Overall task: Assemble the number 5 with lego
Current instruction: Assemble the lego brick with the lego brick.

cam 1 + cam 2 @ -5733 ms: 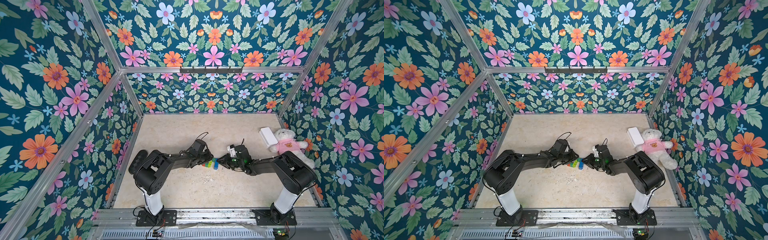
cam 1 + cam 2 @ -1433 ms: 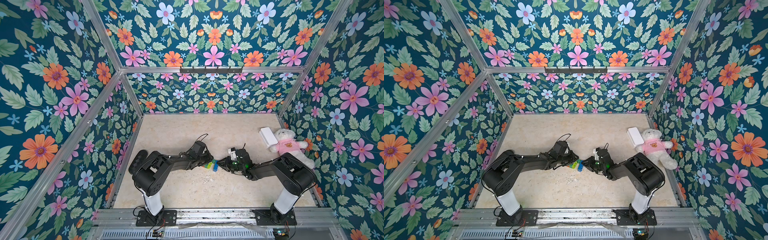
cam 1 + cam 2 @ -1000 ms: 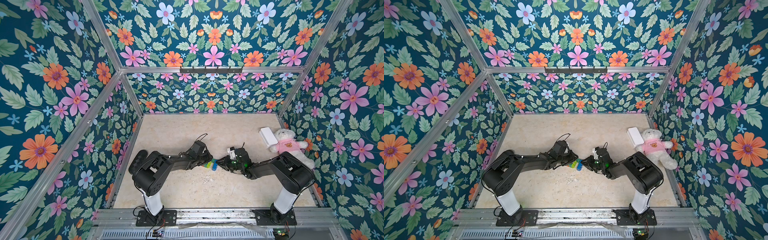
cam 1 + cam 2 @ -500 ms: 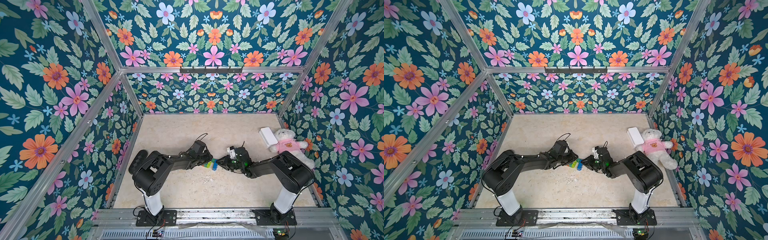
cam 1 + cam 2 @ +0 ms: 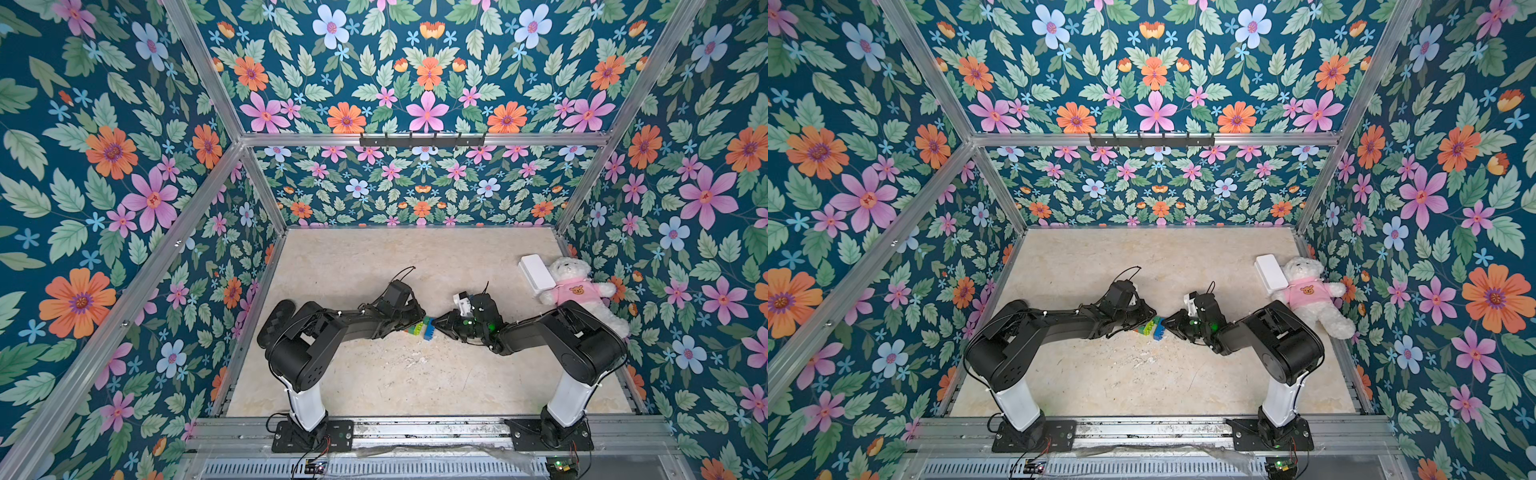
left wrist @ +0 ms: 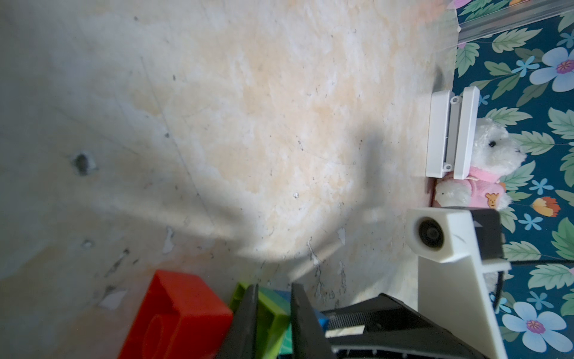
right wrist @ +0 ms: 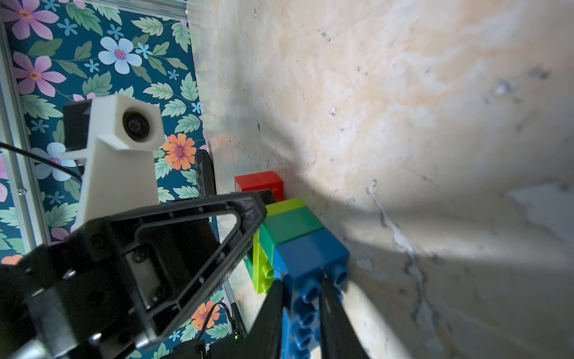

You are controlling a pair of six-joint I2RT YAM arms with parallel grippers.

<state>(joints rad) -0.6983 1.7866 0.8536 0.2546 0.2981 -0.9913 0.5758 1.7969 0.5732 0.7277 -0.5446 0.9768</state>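
Observation:
The lego bricks lie in a cluster [image 5: 422, 328] mid-floor between both arms, seen in both top views. In the right wrist view a blue brick [image 7: 307, 255], a dark-green one [image 7: 289, 225] and a lime one [image 7: 284, 205] are stacked together, with a red brick [image 7: 259, 183] just beyond. I cannot tell whether the red one is joined. My right gripper [image 7: 300, 287] is shut on the blue brick's studded side. My left gripper [image 6: 275, 289] is shut on the lime brick [image 6: 273, 314], and the red brick [image 6: 174, 317] sits beside it. The finished number 5 is not formed as a whole block.
A white box [image 5: 536, 272] and a white teddy in a pink shirt [image 5: 575, 291] lie against the right wall at the back. Flowered walls close in the beige floor [image 5: 395, 374] on three sides. The arm bases stand on the front rail.

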